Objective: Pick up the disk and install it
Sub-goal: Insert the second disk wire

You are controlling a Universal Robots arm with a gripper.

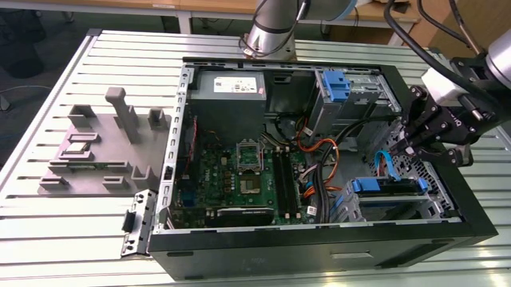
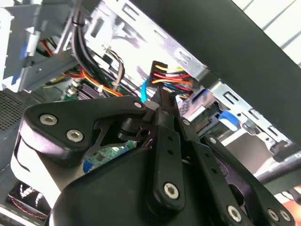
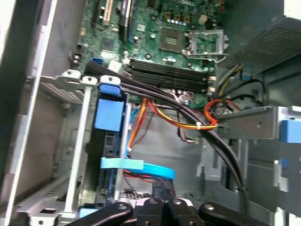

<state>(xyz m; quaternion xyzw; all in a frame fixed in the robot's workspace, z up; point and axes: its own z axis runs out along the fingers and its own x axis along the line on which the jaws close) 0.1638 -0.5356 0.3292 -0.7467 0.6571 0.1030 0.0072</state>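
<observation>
A: Looking near done: disk [image 1: 386, 186] sits edge-on in the lower drive cage [image 1: 431, 206], blue carrier showing.
B: Gripper [image 1: 415, 147]?
A: Just above the cage, near the disk and apart from it, among the cables. Holding nothing; it is clenched.

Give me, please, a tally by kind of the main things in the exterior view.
Computer case: 1
Power supply: 1
Grey parts holder: 1
Disk: 1
Gripper: 1
Total: 5
</observation>
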